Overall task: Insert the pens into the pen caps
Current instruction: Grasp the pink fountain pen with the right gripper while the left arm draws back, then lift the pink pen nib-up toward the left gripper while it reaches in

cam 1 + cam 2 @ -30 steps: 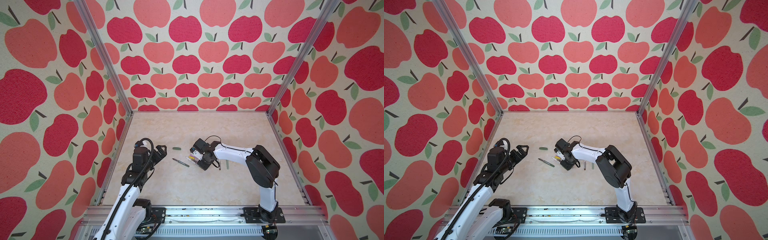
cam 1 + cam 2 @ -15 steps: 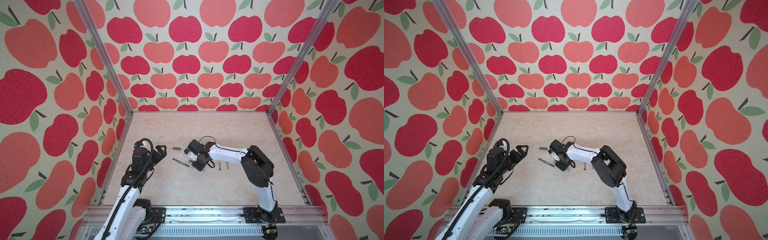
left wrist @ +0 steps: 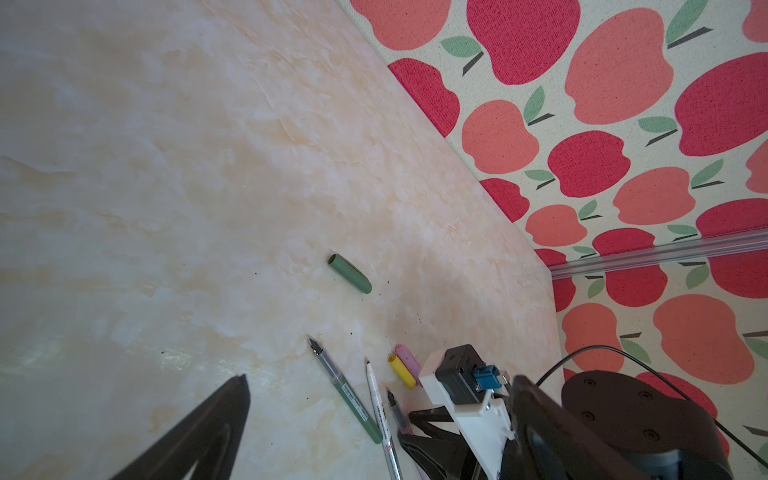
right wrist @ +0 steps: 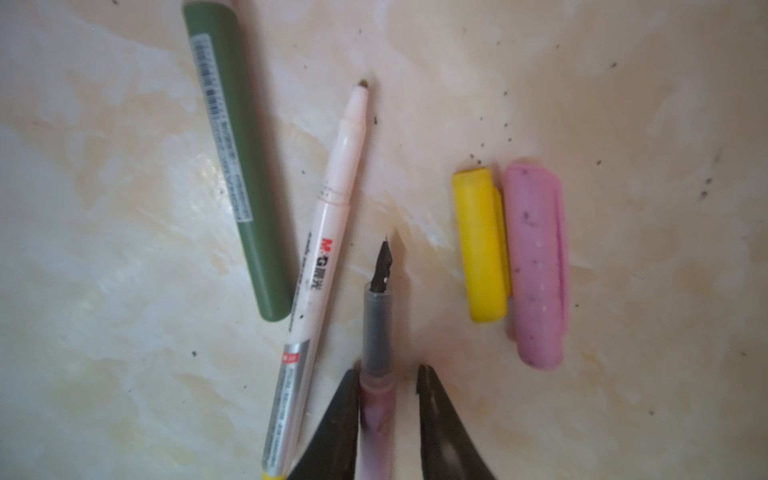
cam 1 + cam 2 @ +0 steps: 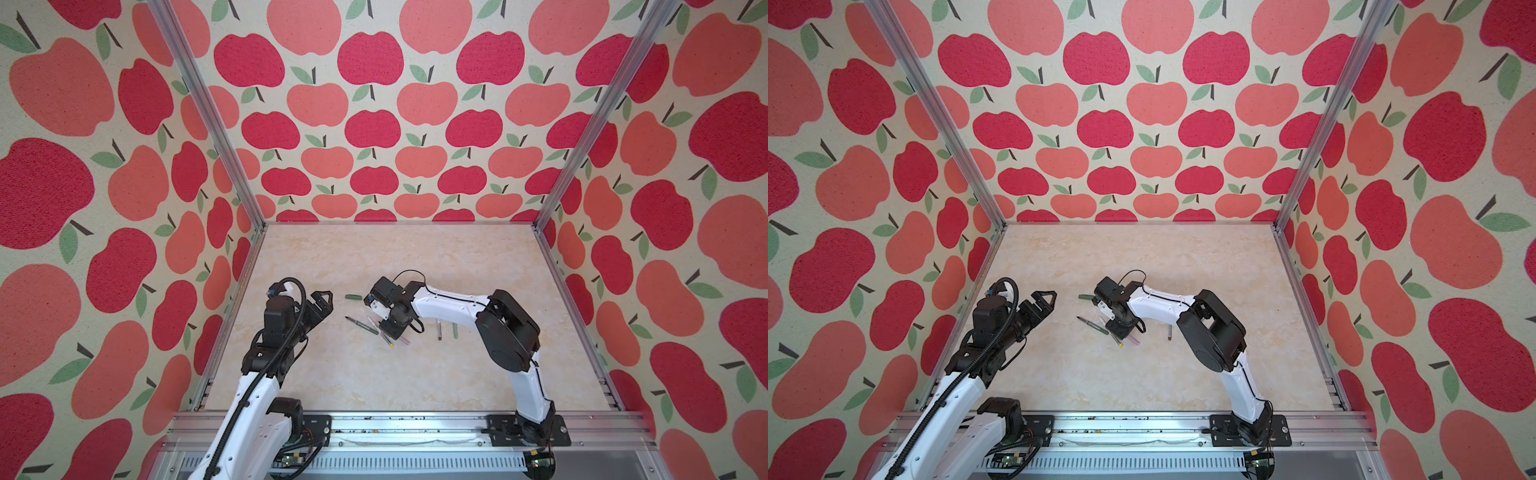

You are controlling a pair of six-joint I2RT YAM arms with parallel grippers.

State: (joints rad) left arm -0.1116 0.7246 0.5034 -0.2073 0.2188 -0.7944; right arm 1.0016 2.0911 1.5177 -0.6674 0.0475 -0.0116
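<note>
My right gripper [image 4: 386,370] [image 5: 388,331] stands narrowly open astride the lilac-pink pen [image 4: 377,328], which lies on the table. One finger touches it and a slim gap shows at the other. Beside it lie the white-and-yellow pen [image 4: 328,232] [image 5: 379,332] and the dark green pen [image 4: 239,166] [image 5: 362,325]. The yellow cap [image 4: 482,245] and lilac-pink cap [image 4: 536,266] lie side by side. The dark green cap [image 5: 353,296] [image 3: 349,274] lies alone farther back. My left gripper [image 5: 325,305] [image 3: 380,378] hovers wide open and empty, left of the pens.
A brown-ended piece [image 5: 439,330] and a sage green piece [image 5: 454,331] stick out from under the right arm's forearm [image 5: 449,305]. Apple-patterned walls [image 5: 374,124] and metal posts close in the marble-look table [image 5: 374,374] on three sides.
My right gripper has moved left across the table, and the lilac-pink pen now lies between its jaws. The left arm has stayed still and open.
</note>
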